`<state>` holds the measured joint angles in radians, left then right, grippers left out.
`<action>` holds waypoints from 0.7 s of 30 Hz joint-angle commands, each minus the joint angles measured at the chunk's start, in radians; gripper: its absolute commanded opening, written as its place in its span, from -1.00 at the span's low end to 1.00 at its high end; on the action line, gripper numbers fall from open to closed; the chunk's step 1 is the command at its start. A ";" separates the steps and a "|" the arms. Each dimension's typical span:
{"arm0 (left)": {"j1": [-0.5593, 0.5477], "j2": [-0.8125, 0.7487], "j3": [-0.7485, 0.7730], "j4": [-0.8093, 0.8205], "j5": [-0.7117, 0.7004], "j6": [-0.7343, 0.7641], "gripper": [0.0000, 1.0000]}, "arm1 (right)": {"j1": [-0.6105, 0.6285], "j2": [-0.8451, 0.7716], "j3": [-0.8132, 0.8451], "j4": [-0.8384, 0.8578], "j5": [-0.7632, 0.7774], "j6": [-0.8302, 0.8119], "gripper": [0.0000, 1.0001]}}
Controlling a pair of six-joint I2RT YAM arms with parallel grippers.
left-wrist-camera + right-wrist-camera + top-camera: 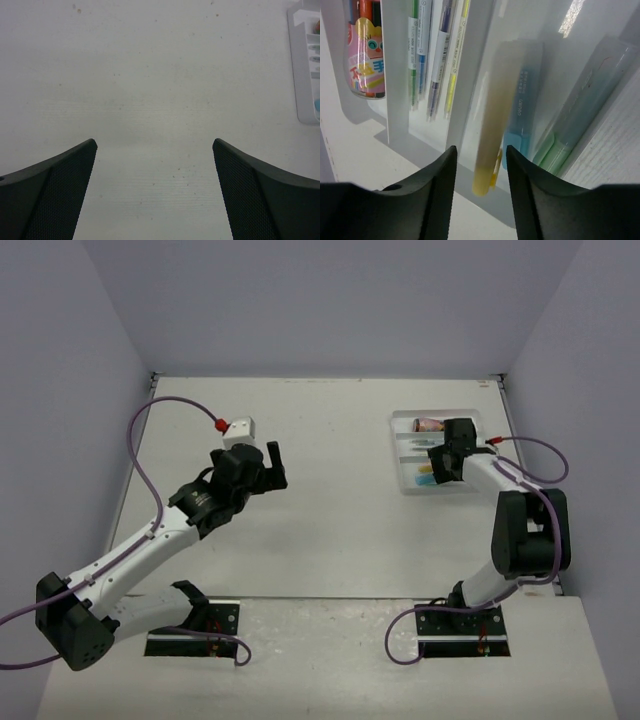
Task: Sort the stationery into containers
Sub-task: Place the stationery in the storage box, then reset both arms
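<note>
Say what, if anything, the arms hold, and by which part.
Nothing, apparently. The left jaws gape over bare table; a blurred yellow marker sits loose between the right jaws, a gap beside it.

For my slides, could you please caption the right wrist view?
Right gripper open over the tray, a blurred yellow marker below its jaws.

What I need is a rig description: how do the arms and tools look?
The left arm and right arm: white links, black joints, purple cables with red connectors. The left tool and right tool: black fingers, the left's visibly mesh-textured.
</note>
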<state>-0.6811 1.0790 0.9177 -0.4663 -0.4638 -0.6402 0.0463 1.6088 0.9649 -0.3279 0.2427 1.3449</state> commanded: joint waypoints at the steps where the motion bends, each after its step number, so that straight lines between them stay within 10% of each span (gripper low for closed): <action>1: 0.020 0.043 -0.006 0.008 -0.070 0.022 1.00 | 0.002 -0.086 0.020 -0.014 0.020 -0.016 0.46; 7: 0.060 0.117 -0.008 0.053 -0.082 -0.037 1.00 | 0.002 -0.234 0.026 -0.039 0.026 -0.076 0.76; 16: 0.072 0.036 0.109 -0.107 -0.314 0.044 1.00 | 0.170 -0.652 -0.003 0.076 0.057 -0.882 0.98; 21: 0.071 -0.028 0.164 -0.245 -0.340 0.077 1.00 | 0.195 -0.845 0.019 -0.082 0.025 -1.005 0.97</action>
<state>-0.6155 1.1255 1.0168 -0.5978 -0.6951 -0.6069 0.2388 0.8852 0.9627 -0.2957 0.2491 0.5838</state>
